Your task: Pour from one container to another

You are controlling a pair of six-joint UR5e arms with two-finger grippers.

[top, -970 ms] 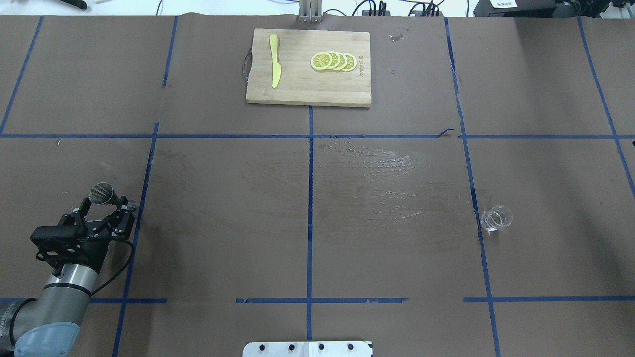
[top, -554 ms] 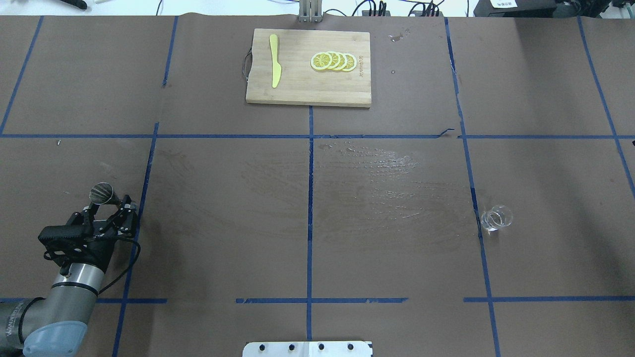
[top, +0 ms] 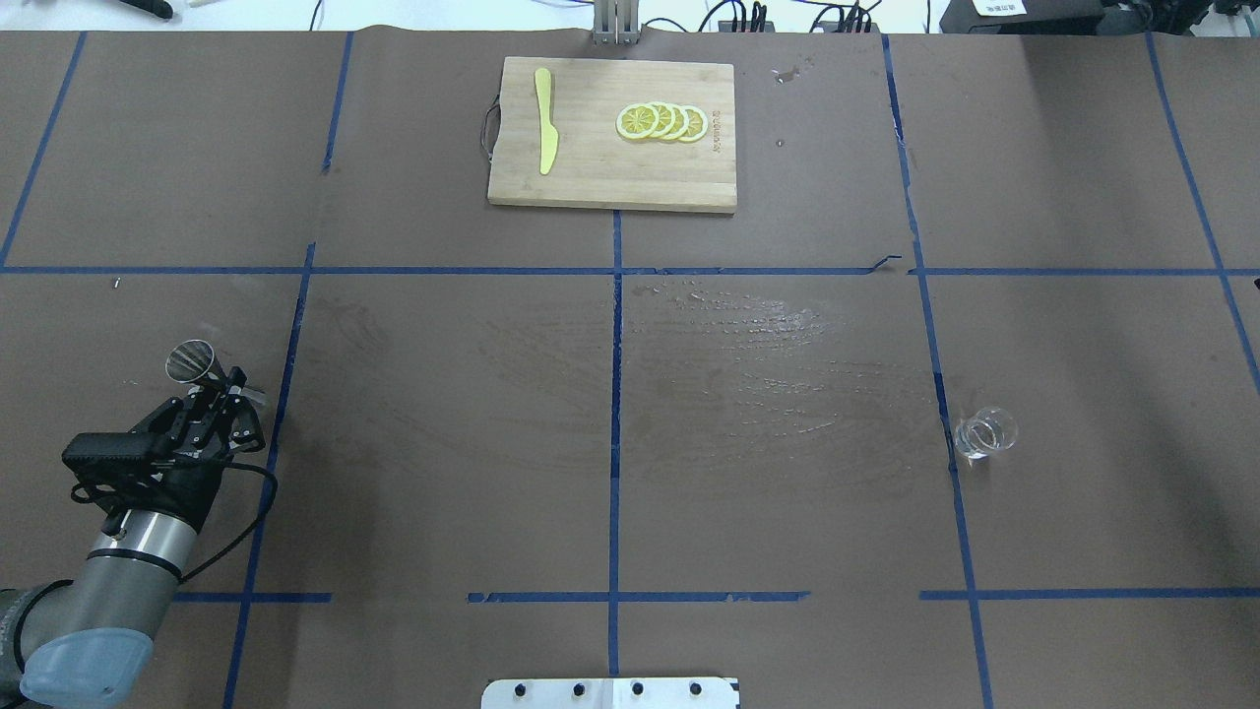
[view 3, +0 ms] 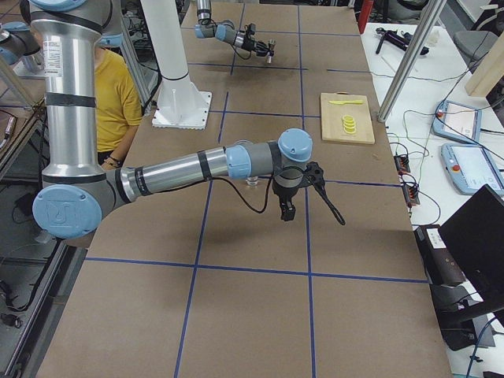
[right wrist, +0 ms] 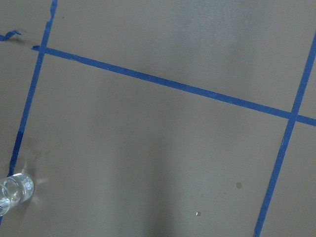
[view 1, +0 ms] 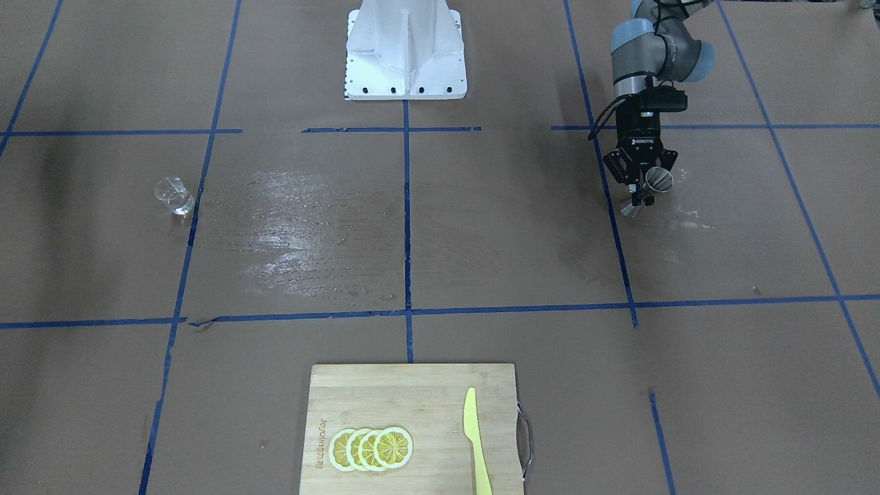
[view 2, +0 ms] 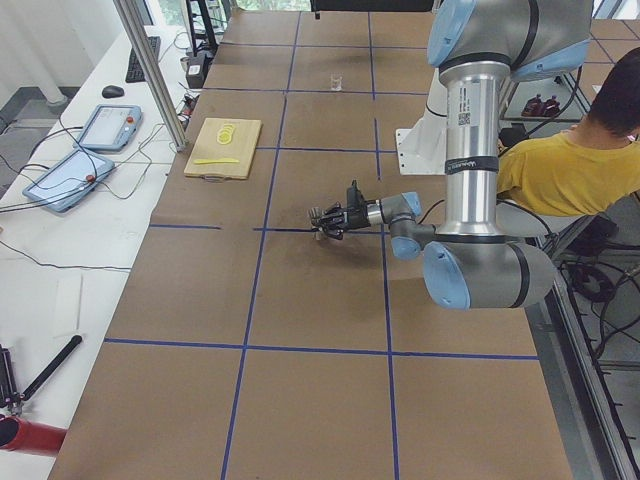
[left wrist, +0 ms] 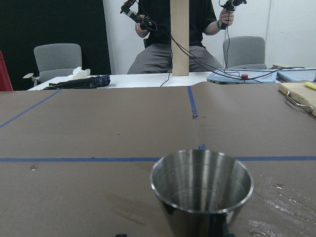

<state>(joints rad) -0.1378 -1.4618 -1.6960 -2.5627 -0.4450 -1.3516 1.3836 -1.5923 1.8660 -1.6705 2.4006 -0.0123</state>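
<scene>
**Markings:** L end effector (view 1: 646, 191) carries white lettering on its black body, reads "ROBOTIQ". Cutting board (top: 591, 172) has a burnt-in mark along one short edge, too small to read. Printed marks on the beaker can't be made out.

**L end effector:** fingers pinched on the narrow waist of the jigger (top: 194, 361), gripping from the robot side. Jigger roughly upright, upper cup mouth up. In the wrist view the cup looks empty, bare steel inside. Can't tell whether its lower cone touches the worktop (top: 443, 443).

**R end effector** (view 3: 285, 211): seen only in the side view, pointing down over the worktop. Can't tell if spread or pressed together. Holds nothing visible.

**Beaker** (top: 984, 433): clear glass, upright on the worktop, robot's R side, just beside a blue tape line (top: 943, 394). Well apart from the jigger, touched by neither arm.

**Other items:**
- Wet streaks (top: 748, 325) at worktop centre, between jigger and beaker.
- On the board at the far edge, side by side but apart:
  - 4 overlapping lemon slices (top: 661, 122)
  - yellow knife (top: 544, 120)
</scene>
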